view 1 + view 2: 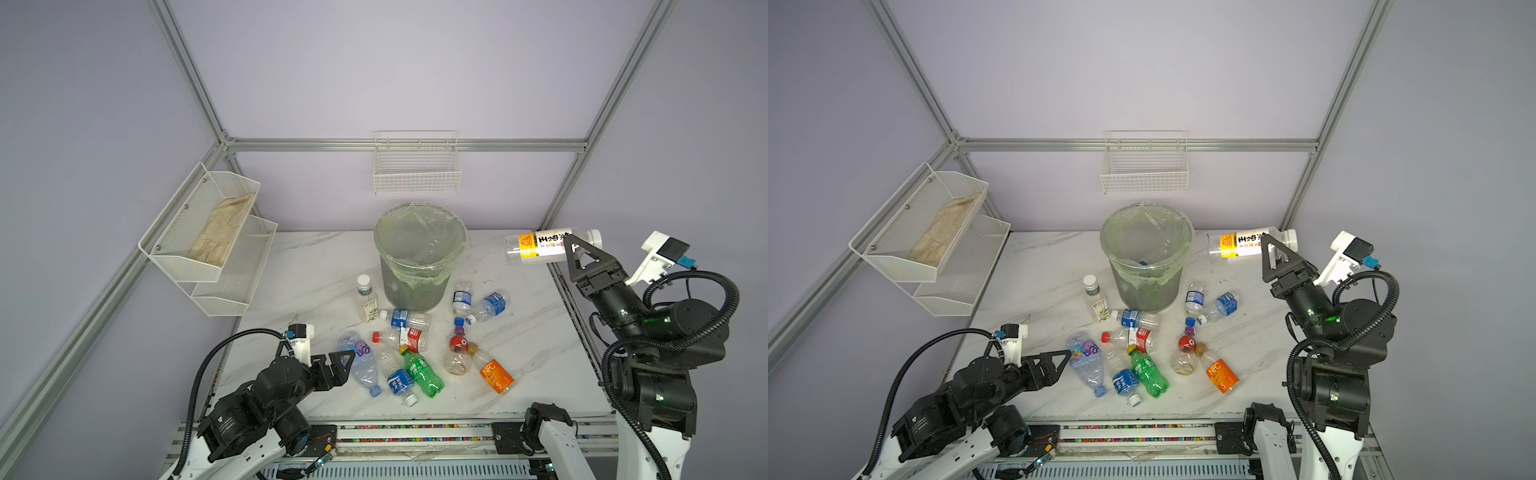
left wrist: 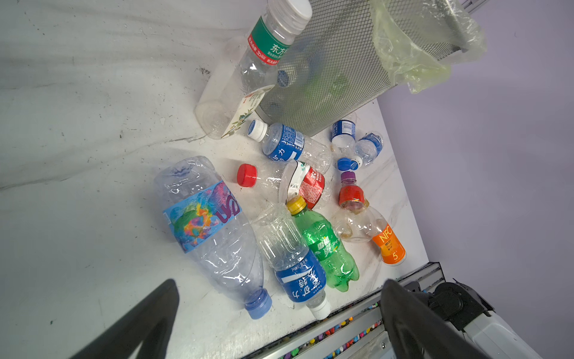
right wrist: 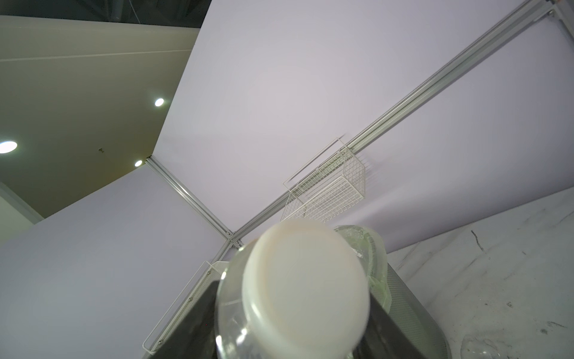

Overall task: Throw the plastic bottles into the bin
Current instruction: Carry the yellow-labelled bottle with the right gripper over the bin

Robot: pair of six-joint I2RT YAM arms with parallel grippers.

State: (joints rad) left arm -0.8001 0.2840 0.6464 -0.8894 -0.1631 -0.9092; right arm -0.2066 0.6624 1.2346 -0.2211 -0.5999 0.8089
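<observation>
Left wrist view: orange bottle [image 2: 388, 245] with "NFC" and "5" lettering.

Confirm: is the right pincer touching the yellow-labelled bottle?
Touching. In both top views the right pincer is clamped across the yellow-labelled bottle near its neck, holding it sideways in the air.

Your left gripper [image 2: 279, 281] has its fingers [image 2: 149, 314] spread wide apart. A big clear bottle [image 2: 211, 230] lies on the white table [image 2: 77, 124] right in front, and the bin [image 2: 341, 62] stands farther off.
</observation>
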